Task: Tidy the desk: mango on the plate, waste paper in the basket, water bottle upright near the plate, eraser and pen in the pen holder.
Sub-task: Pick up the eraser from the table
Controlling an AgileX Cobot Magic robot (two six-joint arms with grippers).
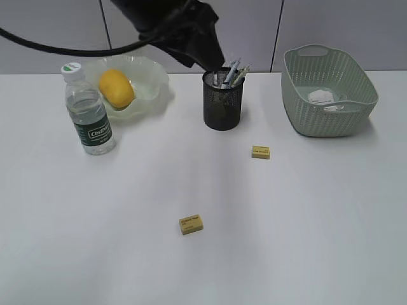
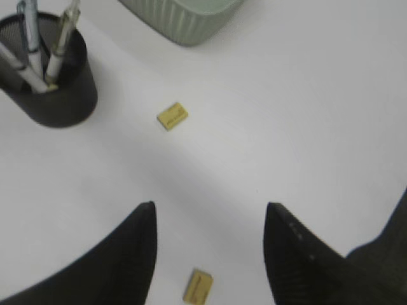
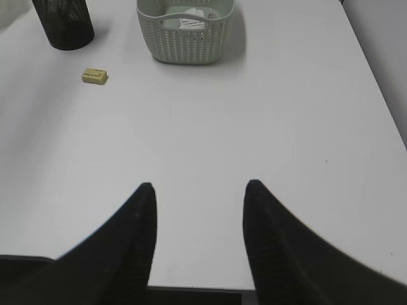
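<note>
While both sets of fingers hang released and empty, two erasers lie loose: one (image 1: 191,224) at lower centre, one (image 1: 261,152) right of the holder (image 1: 223,100). Each is flat and small; a shallow pinch could skid it across the table (image 1: 318,222).

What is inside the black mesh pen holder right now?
Several pens stand upright in the pen holder, tips above the rim. Their lower ends and the holder's bottom are hidden behind the dark mesh, so anything lying down there cannot be seen.
</note>
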